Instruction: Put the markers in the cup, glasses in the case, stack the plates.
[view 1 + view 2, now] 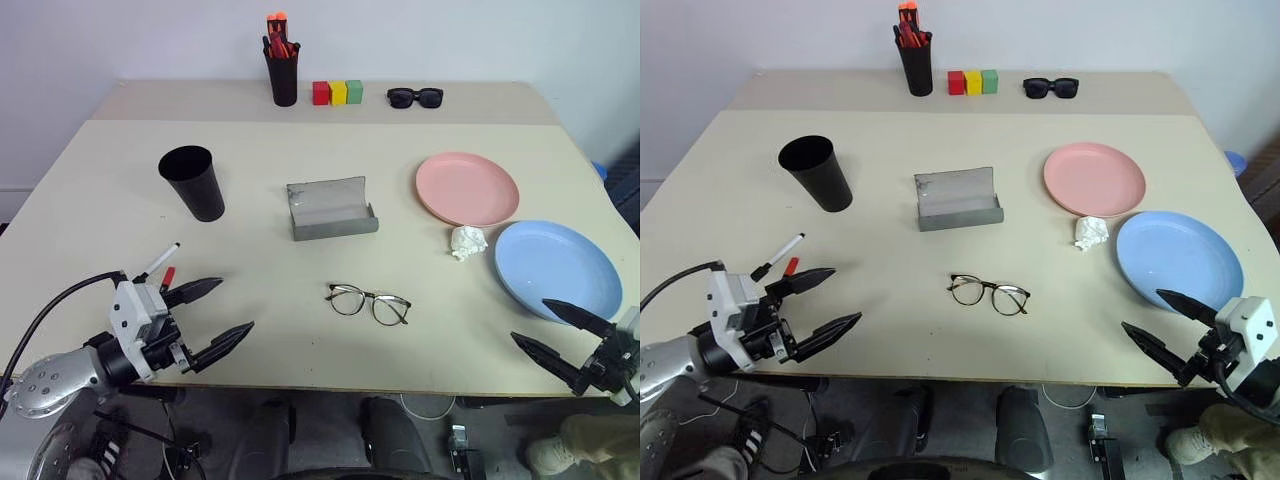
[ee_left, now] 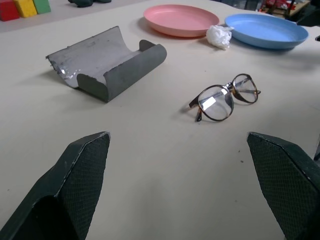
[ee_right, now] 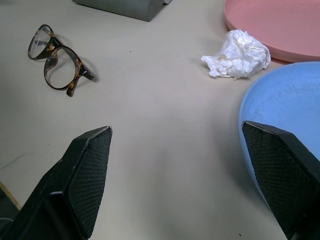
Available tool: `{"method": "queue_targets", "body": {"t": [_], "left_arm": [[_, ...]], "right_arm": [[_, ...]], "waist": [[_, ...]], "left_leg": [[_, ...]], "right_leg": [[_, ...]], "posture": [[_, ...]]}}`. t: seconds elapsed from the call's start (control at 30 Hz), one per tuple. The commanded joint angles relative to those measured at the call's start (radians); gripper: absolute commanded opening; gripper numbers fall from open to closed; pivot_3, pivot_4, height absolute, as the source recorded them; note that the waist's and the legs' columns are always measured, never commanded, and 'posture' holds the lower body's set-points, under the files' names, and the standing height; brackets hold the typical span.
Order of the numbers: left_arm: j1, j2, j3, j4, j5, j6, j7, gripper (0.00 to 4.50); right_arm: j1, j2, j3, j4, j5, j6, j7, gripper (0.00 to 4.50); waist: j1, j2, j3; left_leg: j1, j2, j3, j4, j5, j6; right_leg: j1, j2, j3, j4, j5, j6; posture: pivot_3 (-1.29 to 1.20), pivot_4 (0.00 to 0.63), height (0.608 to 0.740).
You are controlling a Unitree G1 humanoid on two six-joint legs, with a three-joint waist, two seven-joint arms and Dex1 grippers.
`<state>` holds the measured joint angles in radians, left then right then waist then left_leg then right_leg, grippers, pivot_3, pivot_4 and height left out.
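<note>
A white marker (image 1: 158, 260) with a black tip and a short red marker (image 1: 167, 277) lie at the table's front left, just behind my open left gripper (image 1: 236, 304). The black cup (image 1: 193, 182) stands upright further back on the left. The wire-frame glasses (image 1: 368, 302) lie folded in the front middle, and behind them the grey case (image 1: 332, 209) sits with its lid open. The pink plate (image 1: 467, 188) and the blue plate (image 1: 556, 268) rest side by side on the right. My right gripper (image 1: 529, 320) is open at the blue plate's front edge, holding nothing.
A crumpled white tissue (image 1: 468, 241) lies between the two plates. Along the back edge stand a black pen holder (image 1: 283, 68) with orange-red pens, three coloured blocks (image 1: 337, 93) and black sunglasses (image 1: 415, 97).
</note>
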<state>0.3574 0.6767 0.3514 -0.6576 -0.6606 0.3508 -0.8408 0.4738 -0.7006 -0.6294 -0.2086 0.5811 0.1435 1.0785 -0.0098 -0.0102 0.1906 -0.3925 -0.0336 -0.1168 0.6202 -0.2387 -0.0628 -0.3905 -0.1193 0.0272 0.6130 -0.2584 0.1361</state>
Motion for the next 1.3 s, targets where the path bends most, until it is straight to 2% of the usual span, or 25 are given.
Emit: {"method": "queue_targets", "body": {"t": [0.03,0.4,0.73,1.03,1.13,1.3], "left_arm": [[-0.012,0.019,0.028,-0.05,-0.03,0.033,0.03,4.5],[-0.052,0.017,0.002,-0.115,-0.07,0.114,0.115,4.5],[0.029,-0.032,-0.019,-0.096,-0.007,0.031,0.083,4.5],[0.003,-0.074,-0.077,-0.029,0.069,-0.032,0.085,4.5],[-0.029,-0.092,-0.091,0.009,0.155,-0.035,0.164,4.5],[-0.071,-0.173,-0.098,-0.01,0.169,0.031,0.32,4.5]], "right_arm": [[-0.009,0.009,0.006,0.007,-0.005,-0.023,0.002,4.22],[-0.015,0.04,0.035,-0.003,-0.01,-0.031,-0.027,4.22],[-0.072,0.018,0.052,-0.005,-0.009,-0.018,-0.033,4.22],[-0.121,0.008,0.089,-0.042,-0.05,-0.022,-0.074,4.22],[-0.187,0.011,0.139,-0.023,-0.039,-0.061,-0.026,4.22],[-0.342,0.001,0.296,-0.03,0.04,-0.049,0.153,4.22]], "waist": [[0.0,0.0,0.0],[-0.001,0.0,0.0],[0.0,0.0,0.0],[0.001,0.0,0.0],[-0.003,0.001,-0.001],[-0.003,0.001,0.0]], "left_leg": [[0.0,0.0,0.0,0.0,0.0,0.0],[0.0,0.0,0.0,0.0,0.0,0.0],[0.0,0.0,0.0,0.001,0.0,0.0],[0.0,0.0,0.0,0.001,0.0,0.0],[0.001,0.0,0.0,0.001,0.0,0.0],[0.001,0.0,0.0,0.002,0.0,0.0]], "right_leg": [[0.0,0.0,0.0,0.0,0.0,0.0],[0.0,0.0,0.0,0.001,0.0,0.0],[0.0,0.0,0.0,0.0,0.0,0.0],[0.0,0.0,0.0,0.0,0.0,0.0],[0.001,0.0,0.0,0.001,0.0,0.0],[0.001,0.001,0.0,0.002,0.001,0.0]], "posture": [[0.0,0.15,0.74],[0.0,0.15,0.74],[0.0,0.15,0.74],[0.0,0.15,0.74],[0.0,0.15,0.74],[0.0,0.15,0.74]]}}
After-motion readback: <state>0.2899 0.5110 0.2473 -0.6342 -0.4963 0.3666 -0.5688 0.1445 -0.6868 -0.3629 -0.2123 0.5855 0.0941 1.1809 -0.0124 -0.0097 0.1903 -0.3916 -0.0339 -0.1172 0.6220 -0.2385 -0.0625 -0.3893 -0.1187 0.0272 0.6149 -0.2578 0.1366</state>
